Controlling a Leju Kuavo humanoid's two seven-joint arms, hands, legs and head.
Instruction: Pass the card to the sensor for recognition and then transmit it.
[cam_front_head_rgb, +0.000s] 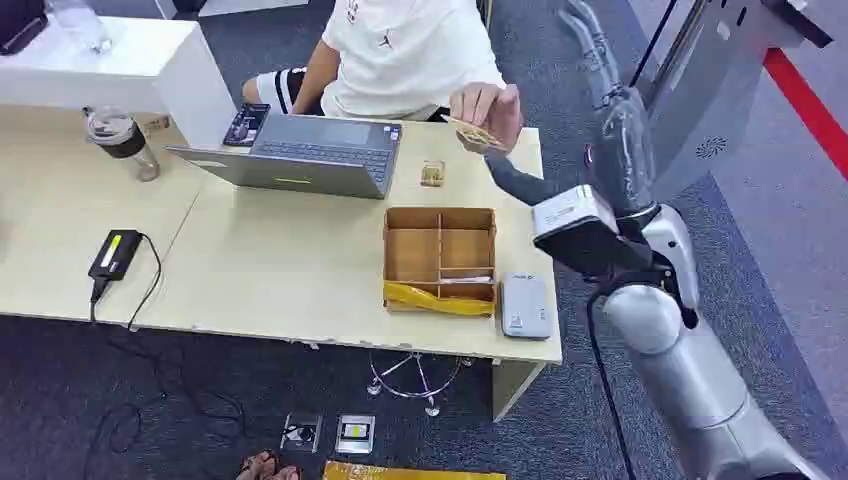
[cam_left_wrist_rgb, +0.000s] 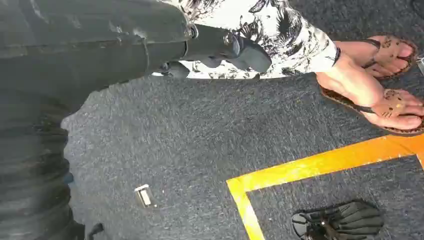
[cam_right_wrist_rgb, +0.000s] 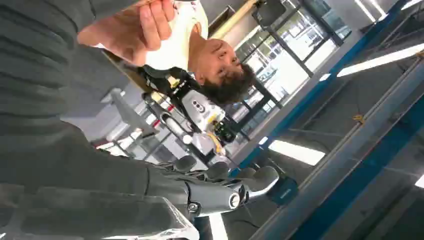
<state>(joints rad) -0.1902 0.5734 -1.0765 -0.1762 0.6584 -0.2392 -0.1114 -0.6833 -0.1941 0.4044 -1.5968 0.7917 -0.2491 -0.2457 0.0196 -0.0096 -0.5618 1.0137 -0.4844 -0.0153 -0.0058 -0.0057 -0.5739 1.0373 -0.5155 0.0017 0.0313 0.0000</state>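
Card (cam_front_head_rgb: 478, 135) handover looks still unfinished: over the table (cam_front_head_rgb: 270, 270), the person's hand (cam_front_head_rgb: 487, 112) pinches it just beyond the right robot hand (cam_front_head_rgb: 520, 178), whose fingers lie apart, empty. Grey sensor (cam_front_head_rgb: 525, 305) sits beside the cardboard tray (cam_front_head_rgb: 440, 258); recognition presumably still to come.

floor: dark grey carpet (cam_front_head_rgb: 250, 400) (orange tape line (cam_left_wrist_rgb: 320, 162)) | furniture: pale wooden table (cam_front_head_rgb: 270, 270) | ceiling strip lights (cam_right_wrist_rgb: 295, 151)
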